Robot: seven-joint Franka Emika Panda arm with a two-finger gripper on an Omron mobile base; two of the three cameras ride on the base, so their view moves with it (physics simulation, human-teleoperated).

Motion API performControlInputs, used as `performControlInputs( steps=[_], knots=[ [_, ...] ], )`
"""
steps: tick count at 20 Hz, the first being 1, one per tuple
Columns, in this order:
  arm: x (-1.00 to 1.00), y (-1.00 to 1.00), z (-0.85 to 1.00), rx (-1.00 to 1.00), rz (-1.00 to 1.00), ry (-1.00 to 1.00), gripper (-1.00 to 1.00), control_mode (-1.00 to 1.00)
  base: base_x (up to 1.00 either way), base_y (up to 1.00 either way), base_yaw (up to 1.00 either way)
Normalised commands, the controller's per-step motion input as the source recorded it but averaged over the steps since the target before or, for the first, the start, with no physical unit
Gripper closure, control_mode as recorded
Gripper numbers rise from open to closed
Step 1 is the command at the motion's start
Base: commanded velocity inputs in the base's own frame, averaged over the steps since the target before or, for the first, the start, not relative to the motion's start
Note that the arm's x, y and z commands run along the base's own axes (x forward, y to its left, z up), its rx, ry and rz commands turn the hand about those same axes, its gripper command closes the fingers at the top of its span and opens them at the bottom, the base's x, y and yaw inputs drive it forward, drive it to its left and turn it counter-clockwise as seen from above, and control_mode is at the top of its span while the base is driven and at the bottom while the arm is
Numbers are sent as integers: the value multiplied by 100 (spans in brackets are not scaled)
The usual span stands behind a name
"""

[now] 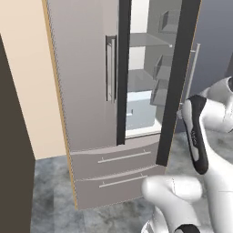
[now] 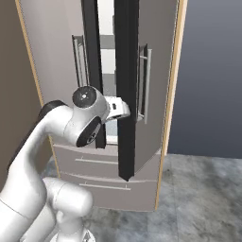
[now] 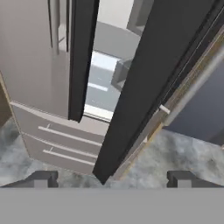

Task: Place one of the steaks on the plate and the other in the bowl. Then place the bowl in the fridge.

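Fridge (image 1: 91, 91) stands with right door swung partly open; no bowl or steaks visible on its shelves. Gripper (image 3: 111, 178), fingers spread and empty, faces the door edge. Storage step looks unfinished.

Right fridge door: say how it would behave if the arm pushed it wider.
The right fridge door stands ajar, so it would likely swing on its hinge, not slide. Tall and thick-edged, probably heavy. The open gripper holds nothing.
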Motion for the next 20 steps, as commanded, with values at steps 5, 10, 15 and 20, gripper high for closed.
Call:
performControlInputs(
  steps=[5,10,15,20],
  knots=[
    [25,100,-5,-56,-21,44,-100,-100,0,0,0],
    [68,76,-1,-42,-9,27,-100,-100,0,0,0],
    [60,4,-10,-3,0,-2,-100,-100,0,0,0],
    [99,5,-1,-6,4,9,-100,-100,0,0,0]
  ],
)
